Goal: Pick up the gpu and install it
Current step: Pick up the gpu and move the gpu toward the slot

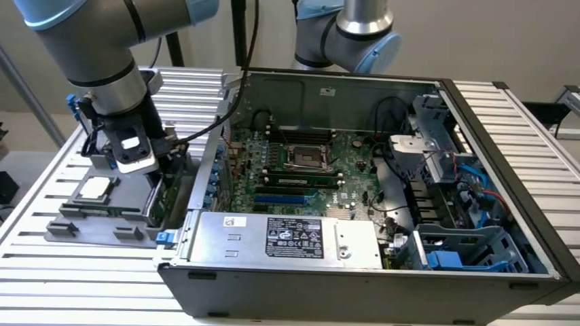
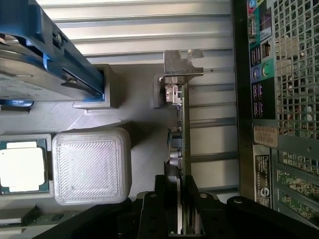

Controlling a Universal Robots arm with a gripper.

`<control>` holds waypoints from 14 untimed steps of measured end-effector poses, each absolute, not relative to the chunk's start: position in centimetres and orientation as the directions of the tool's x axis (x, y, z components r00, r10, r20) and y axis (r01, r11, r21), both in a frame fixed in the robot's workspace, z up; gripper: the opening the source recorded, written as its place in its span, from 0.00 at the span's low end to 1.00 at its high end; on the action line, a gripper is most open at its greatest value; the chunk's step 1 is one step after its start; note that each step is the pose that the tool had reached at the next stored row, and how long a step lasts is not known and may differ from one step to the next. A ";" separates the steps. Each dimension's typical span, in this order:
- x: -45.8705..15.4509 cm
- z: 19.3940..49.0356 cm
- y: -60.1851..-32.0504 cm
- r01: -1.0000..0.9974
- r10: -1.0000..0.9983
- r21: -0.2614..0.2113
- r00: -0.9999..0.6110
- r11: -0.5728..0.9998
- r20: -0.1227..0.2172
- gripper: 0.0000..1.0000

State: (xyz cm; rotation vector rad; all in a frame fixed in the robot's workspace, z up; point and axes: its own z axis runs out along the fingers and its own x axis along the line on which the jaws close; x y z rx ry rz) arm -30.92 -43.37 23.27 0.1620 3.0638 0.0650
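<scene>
early in the task, by judgement: grasp made, lifting and installing left to do. black two-finger gripper [image 2: 182, 221] down over the gpu [image 2: 182, 134], a thin flat card seen edge-on, with green circuit board and silver metal bracket [image 2: 182, 62] at the far end. fingers [image 2: 167, 199] set against both faces of the card, probably clamped on it, though full contact hard to confirm from the wrist view. card standing on edge in the grey plastic holder tray [image 1: 91, 229], outside the open dark grey computer case [image 1: 363, 288] and just beside its perforated rear wall [image 2: 269, 99]. no card seated on the green motherboard [image 1: 299, 173]. little room on the case side, with the wall near the card. on the other side a translucent white ribbed block [image 2: 90, 167] near, a silver hard drive in blue carrier [image 2: 47, 59] further off. open room mainly upward, above the silver slatted table [image 1: 54, 278].
</scene>
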 end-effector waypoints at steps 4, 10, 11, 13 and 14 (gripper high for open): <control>-30.9 23.3 -43.4 0.117 0.120 0.046 -0.990 0.992 -0.071 0.27; -30.9 23.5 -43.4 0.117 0.120 0.047 -0.990 0.992 -0.072 0.27; -30.9 23.8 -43.4 0.117 0.120 0.047 -0.990 0.992 -0.072 0.27; -30.9 24.6 -43.4 0.116 0.119 0.046 -0.990 0.992 -0.070 0.27; -30.9 25.0 -43.4 0.115 0.118 0.046 -0.991 0.992 -0.070 0.27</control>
